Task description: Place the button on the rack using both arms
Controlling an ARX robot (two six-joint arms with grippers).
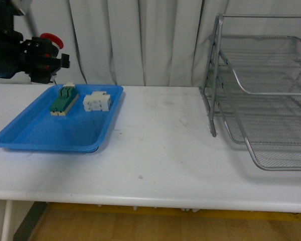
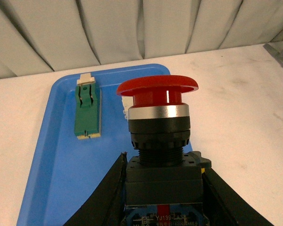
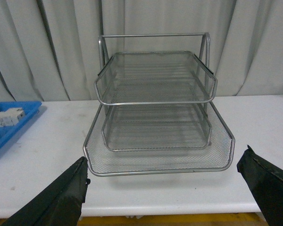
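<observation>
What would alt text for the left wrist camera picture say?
The left gripper grips a red-capped button by its black body. Beyond lies a blue tray holding a green-and-cream block, on a white table.

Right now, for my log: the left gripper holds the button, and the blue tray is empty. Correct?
No: the front view shows a green-and-cream block and a white part in the blue tray. The left gripper does hold the button.

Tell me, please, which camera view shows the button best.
The left wrist view: the button sits close, cap to body, in the left pincer. The front view shows only its red cap; the right wrist view, nothing.
</observation>
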